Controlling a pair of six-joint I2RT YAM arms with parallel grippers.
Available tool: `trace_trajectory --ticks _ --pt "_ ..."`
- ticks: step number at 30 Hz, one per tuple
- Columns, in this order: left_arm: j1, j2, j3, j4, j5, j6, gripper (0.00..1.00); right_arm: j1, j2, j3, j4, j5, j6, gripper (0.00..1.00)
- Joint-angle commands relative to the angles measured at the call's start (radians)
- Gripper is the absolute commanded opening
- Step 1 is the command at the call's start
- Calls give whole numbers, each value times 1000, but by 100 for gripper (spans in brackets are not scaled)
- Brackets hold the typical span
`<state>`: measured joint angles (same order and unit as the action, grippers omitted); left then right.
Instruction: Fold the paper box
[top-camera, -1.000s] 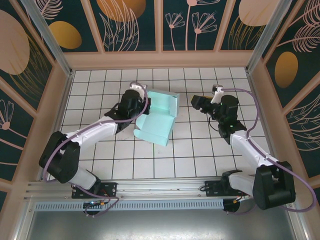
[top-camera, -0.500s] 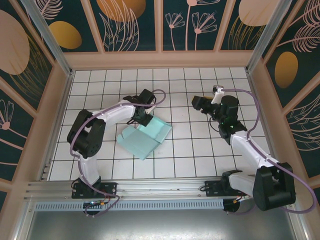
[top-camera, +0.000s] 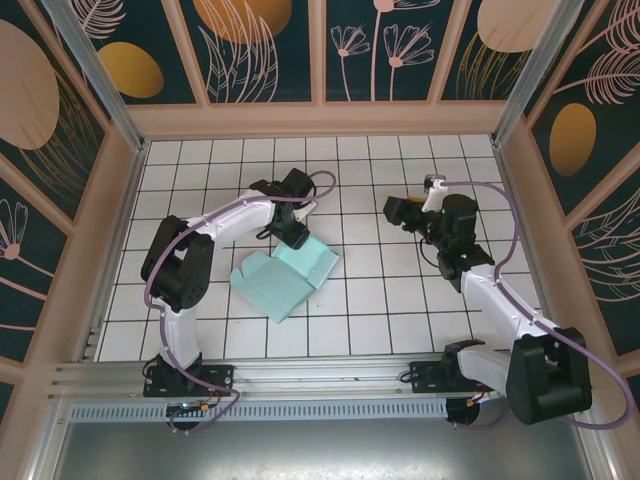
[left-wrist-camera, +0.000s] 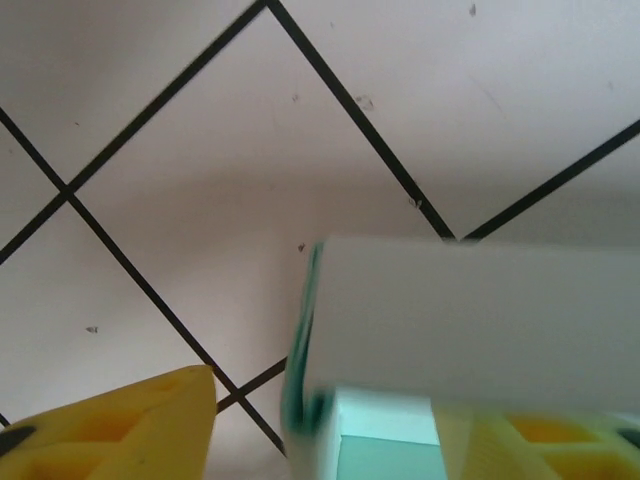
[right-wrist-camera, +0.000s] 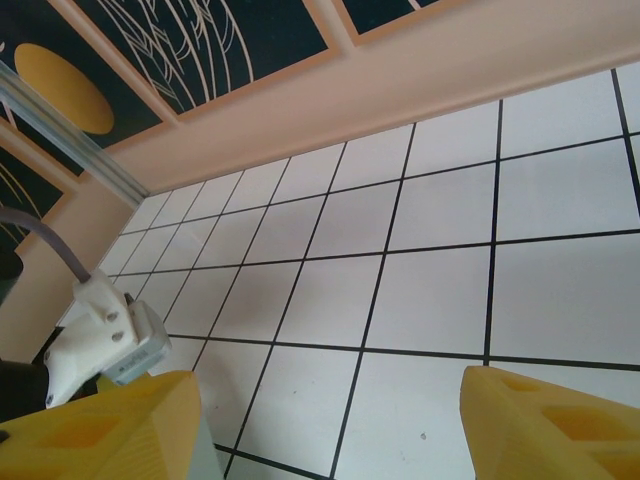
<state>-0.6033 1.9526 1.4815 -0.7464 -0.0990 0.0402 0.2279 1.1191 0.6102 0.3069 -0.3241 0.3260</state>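
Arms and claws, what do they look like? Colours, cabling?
Both arms have white links, black joints and a lilac cable looping alongside: left arm, right arm. The left claw and right claw end in yellow moulded plastic with recessed pockets.

I have the paper box (top-camera: 283, 277) lying on the desk (top-camera: 400, 310), left of centre. My left tool (top-camera: 296, 236) sits over the box's far edge, one raised wall between its fingers. My right tool (top-camera: 392, 210) stands well apart, to the box's right.
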Motion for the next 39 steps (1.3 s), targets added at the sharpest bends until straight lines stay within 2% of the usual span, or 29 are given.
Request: trace_trajectory --ticks 1,4,11,15,20,23,25,30,36,39 --pt "-5 -12 32 37 -17 -38 63 10 12 25 -6 -25 -51 69" --pt "-5 -8 33 70 31 -46 66 43 40 52 -30 -3 -76 69" --pt "-5 84 52 63 27 -64 62 82 75 83 -42 9 -99 69" --pt "-5 102 69 73 45 -72 61 146 126 110 -58 31 -164 70" --pt "-4 102 80 77 63 -73 53 261 249 141 -57 51 -273 70" --pt "-5 99 71 78 68 -75 46 301 311 127 3 39 -278 70" --pt "-4 97 62 83 65 -78 46 313 353 127 24 35 -265 68" --pt "-6 76 48 106 58 -93 49 358 461 145 31 92 -238 65" --pt "-5 -17 12 219 25 -142 61 365 558 165 13 139 -188 62" --pt "-5 -88 -22 303 4 -170 69 366 585 184 -34 207 -158 62"
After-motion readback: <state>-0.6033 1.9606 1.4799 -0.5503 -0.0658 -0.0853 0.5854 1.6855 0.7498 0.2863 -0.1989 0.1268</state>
